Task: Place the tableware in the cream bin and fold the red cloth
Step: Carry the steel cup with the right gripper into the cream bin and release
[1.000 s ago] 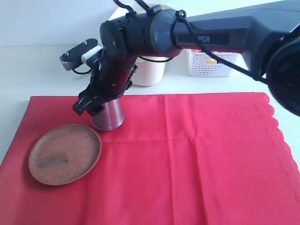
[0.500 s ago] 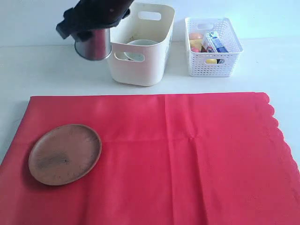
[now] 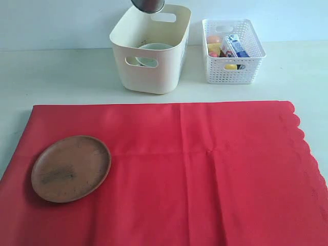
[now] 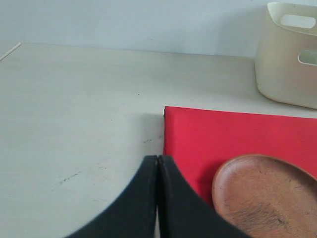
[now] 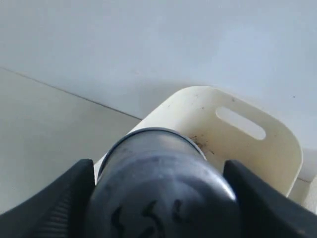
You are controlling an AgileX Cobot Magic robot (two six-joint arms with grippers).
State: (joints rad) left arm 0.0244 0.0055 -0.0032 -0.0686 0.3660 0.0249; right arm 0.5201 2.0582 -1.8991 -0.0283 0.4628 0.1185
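Steel cup (image 3: 148,4) clamped in right hand (image 5: 158,166), hung directly above the cream bin (image 3: 154,77). Pale bowl (image 3: 154,49) sat inside the bin. Wooden plate (image 3: 70,168) lay on red cloth (image 3: 205,169), in front of the bin. Left hand (image 4: 157,171) pinched closed, empty.

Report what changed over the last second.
The right gripper lifted the steel cup off the red cloth and carried it up and back; the cup is now held high over the cream bin, cut by the frame's top edge. The arm has left the exterior view. The wooden plate, cloth, bin and white basket stayed put.
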